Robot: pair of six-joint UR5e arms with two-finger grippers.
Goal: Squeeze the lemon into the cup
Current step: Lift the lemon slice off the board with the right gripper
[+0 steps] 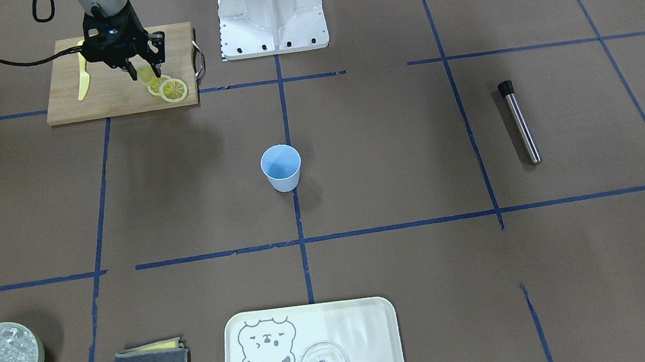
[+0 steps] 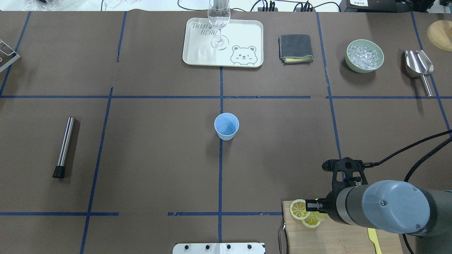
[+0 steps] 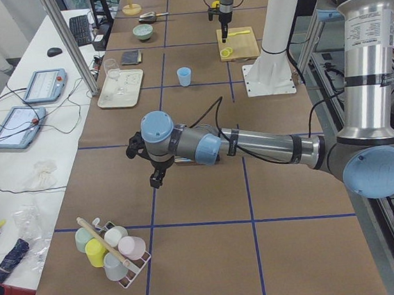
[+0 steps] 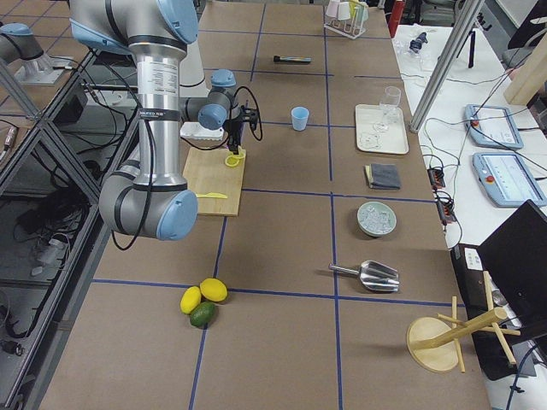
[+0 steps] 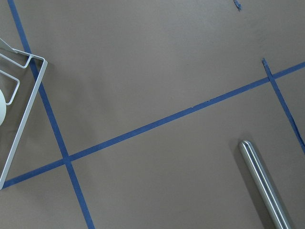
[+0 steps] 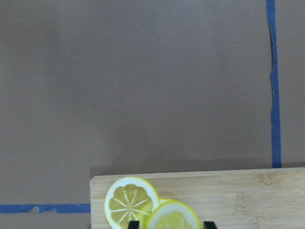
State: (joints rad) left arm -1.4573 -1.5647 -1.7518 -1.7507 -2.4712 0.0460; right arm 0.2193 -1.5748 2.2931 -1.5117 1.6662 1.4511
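So far nothing is squeezed: the lemon (image 6: 172,217) is held above the board (image 6: 248,195) by the fingers of the right gripper (image 1: 146,72), and the cup (image 1: 284,181) is seen empty, well apart

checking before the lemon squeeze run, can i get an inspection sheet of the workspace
surface: brown table, blue tape grid, no spills seen
job's things: two lemon slices overlapping on the cutting board, a third in the right claw; blue cup upright mid-table, looks empty
clutter: knife, metal rod, tray with glass, cloth, ice bowl, scoop
claws: right claw holding one slice; left claw over bare table, open
cables: black cable looping to the right claw
surroundings: tablets, cup rack, whole citrus at table ends
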